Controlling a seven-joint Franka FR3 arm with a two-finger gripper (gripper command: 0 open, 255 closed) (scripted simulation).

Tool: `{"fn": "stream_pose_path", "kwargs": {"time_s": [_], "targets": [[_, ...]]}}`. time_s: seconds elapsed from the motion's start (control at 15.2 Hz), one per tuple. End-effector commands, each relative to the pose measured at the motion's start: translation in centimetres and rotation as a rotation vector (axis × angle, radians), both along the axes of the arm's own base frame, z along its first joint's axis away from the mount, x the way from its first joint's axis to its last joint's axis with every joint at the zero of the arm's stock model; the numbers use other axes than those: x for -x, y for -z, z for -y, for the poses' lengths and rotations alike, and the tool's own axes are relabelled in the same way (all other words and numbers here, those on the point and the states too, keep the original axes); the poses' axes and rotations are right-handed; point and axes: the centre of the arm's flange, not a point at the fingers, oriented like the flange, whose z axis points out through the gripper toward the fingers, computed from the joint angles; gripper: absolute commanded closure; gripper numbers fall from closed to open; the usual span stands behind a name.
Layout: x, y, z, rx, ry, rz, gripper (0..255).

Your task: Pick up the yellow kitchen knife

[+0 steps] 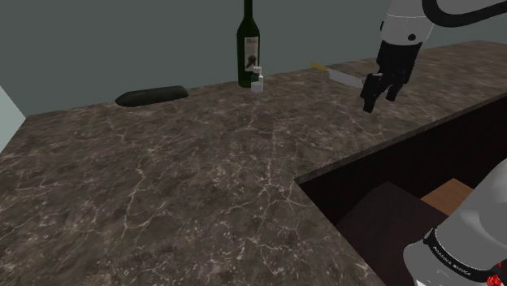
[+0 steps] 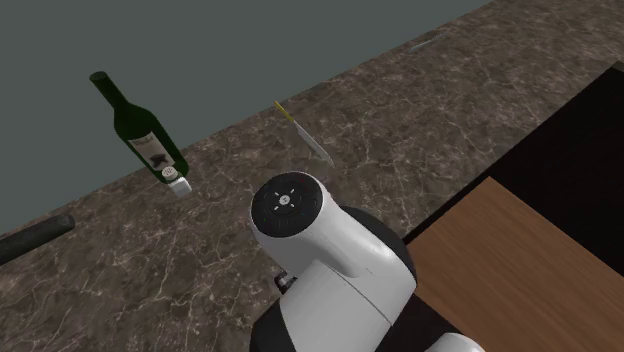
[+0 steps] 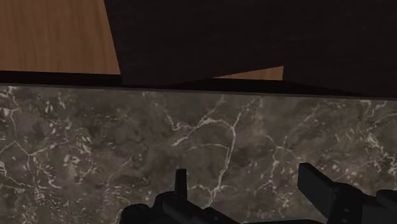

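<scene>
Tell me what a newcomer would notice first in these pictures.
A dark green wine bottle stands at the far edge of the dark veined counter. To its right in the shoulder view lies a knife with a yellow handle, and the black gripper hangs open just beside its blade tip.

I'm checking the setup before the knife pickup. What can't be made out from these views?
Shoulder view: the small pale object at the foot of the bottle is too small to identify, and the bottle's label text is too small to read.
Second exterior view: the dark long object is cut off by the left edge.
Shoulder view: the knife nearly overlaps the open gripper, so the gap between them is unclear.
</scene>
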Motion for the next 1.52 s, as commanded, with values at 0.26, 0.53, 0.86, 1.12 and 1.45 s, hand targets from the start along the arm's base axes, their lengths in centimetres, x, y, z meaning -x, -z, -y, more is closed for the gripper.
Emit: {"fn": "stream_pose_path", "kwargs": {"time_s": [0.26, 0.53, 0.86, 1.12, 1.45], "targets": [[-4.0, 0.1, 3.7, -0.014, 0.007, 0.001, 0], [-7.9, 0.2, 7.4, -0.028, 0.014, 0.001, 0], [-12.8, 0.4, 12.1, -0.046, 0.022, 0.002, 0], [-16.7, 0.7, 15.8, -0.060, 0.029, 0.003, 0], [-21.6, 1.0, 20.6, -0.078, 0.038, 0.004, 0]]}}
